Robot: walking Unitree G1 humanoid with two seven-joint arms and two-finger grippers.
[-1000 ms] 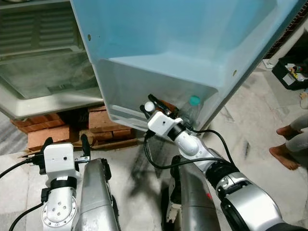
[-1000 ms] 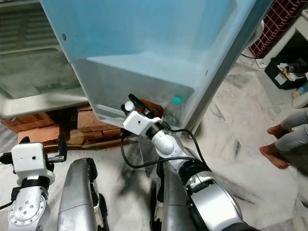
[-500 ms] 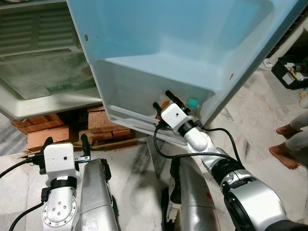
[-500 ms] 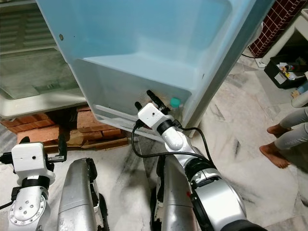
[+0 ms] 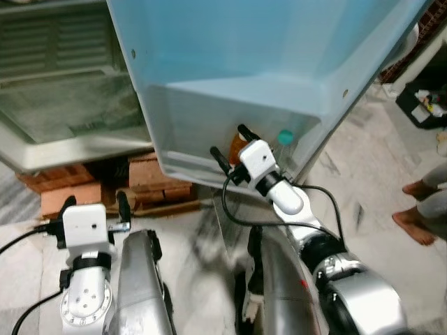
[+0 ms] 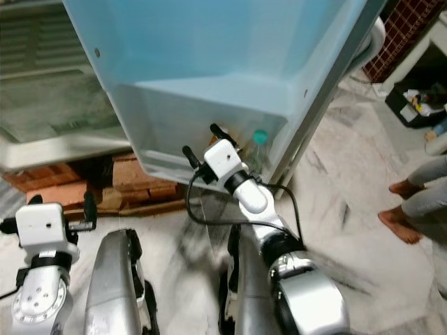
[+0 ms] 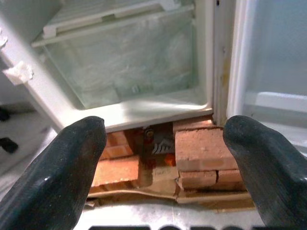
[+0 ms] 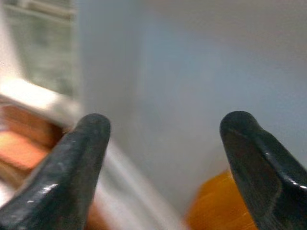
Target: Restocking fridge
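1. My right gripper (image 5: 228, 141) is up at the lower shelf of the open fridge door (image 5: 265, 56), fingers spread wide, nothing btwn them.
2. Right wrist view: both black fingertips (image 8: 76, 158) apart, pale blue door wall ahead, an orange item (image 8: 220, 206) blurred near one tip; can't tell what it is.
3. In the door shelf (image 5: 209, 150): the orange item (image 5: 237, 145) sits just behind my right gripper, and a clear bottle w/ teal cap (image 5: 285, 137) stands beside it, toward the door's free side.
4. My left gripper (image 5: 92, 207) is held low in front of me, away from the door, fingers open, holding nothing.
5. Left wrist view: fingers (image 7: 72, 163) wide apart, looking at the fridge's bottom compartment w/ a clear crisper drawer (image 7: 124, 67).
6. Fridge sits on stacked red bricks (image 7: 199, 153) over cardboard, on a marble floor (image 5: 363, 181).
7. A person's bare feet (image 5: 418, 222) at far right, well apart from me.
8. Head views are a bit blurred.
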